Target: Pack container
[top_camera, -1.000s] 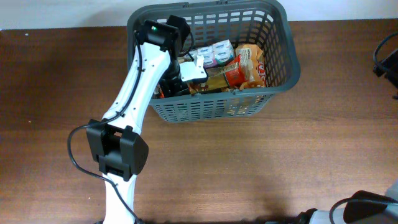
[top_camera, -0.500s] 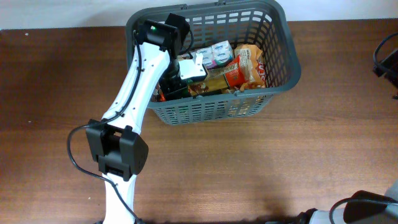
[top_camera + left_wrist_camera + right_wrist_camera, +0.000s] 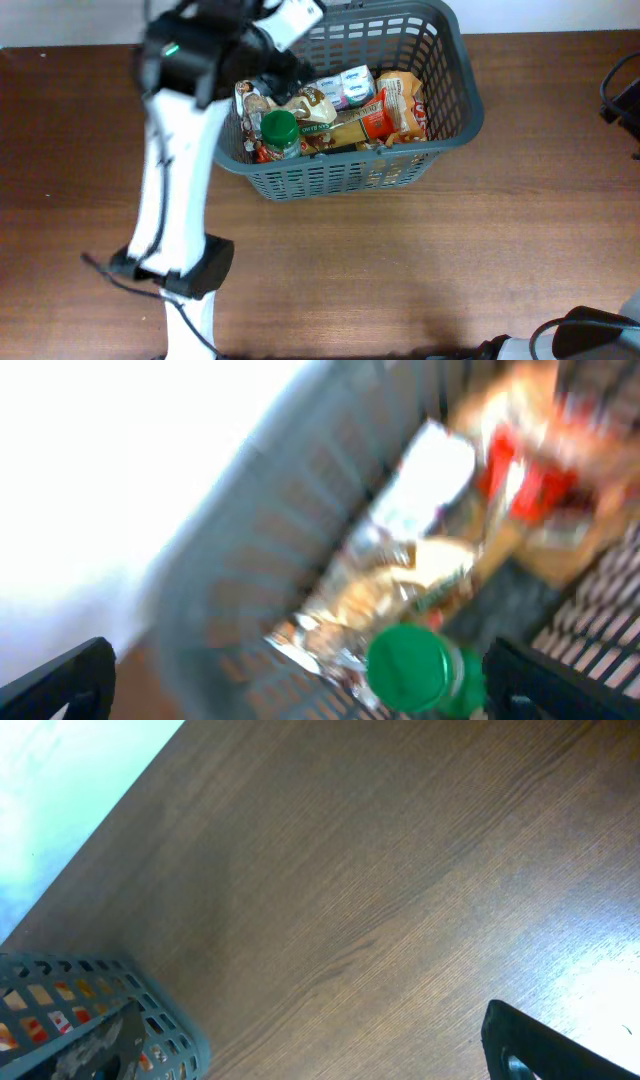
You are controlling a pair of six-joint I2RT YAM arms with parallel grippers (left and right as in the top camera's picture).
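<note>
Shopping basket [image 3: 340, 175], dark grey, filled: lying directly below the left gripper [image 3: 300, 660], long axis running crosswise; fingers [image 3: 60, 680] standing spread, holding nothing, above green-lidded jar [image 3: 405, 665].

Left arm [image 3: 172, 160] blurred over basket [image 3: 340, 180] — green-lidded jar [image 3: 279, 129] inside.

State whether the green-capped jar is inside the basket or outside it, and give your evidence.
Inside: the green-capped jar lies among packets within the basket's slotted walls, near its left end.
</note>
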